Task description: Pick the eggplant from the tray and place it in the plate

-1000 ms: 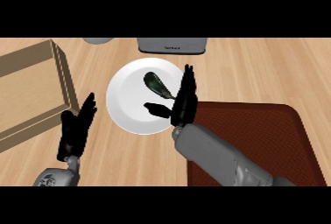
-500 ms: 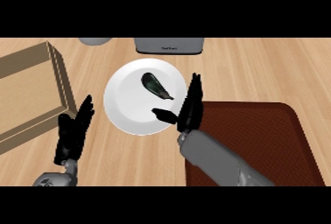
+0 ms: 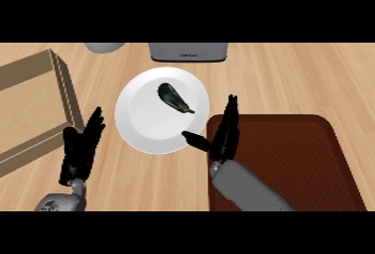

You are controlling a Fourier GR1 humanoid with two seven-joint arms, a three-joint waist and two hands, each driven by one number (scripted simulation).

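— While I have the head view up, what first?
— Start big.
— I see the brown tray (image 3: pixel 293 158) at right, a cardboard box (image 3: pixel 29 114) at left, the white plate (image 3: pixel 143 126) between them.
— Hands?
— My right hand (image 3: pixel 223 134) stands open over the tray's left edge, fingers straight, holding nothing. My left hand (image 3: pixel 81 146) rests open beside the box.
— The eggplant (image 3: pixel 174 97)?
— It lies on the plate's upper half, apart from both hands.

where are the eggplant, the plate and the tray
eggplant (image 3: pixel 174 98), head view, middle of its dark body
plate (image 3: pixel 147 124), head view, bare white part below the eggplant
tray (image 3: pixel 293 154), head view, bare brown middle
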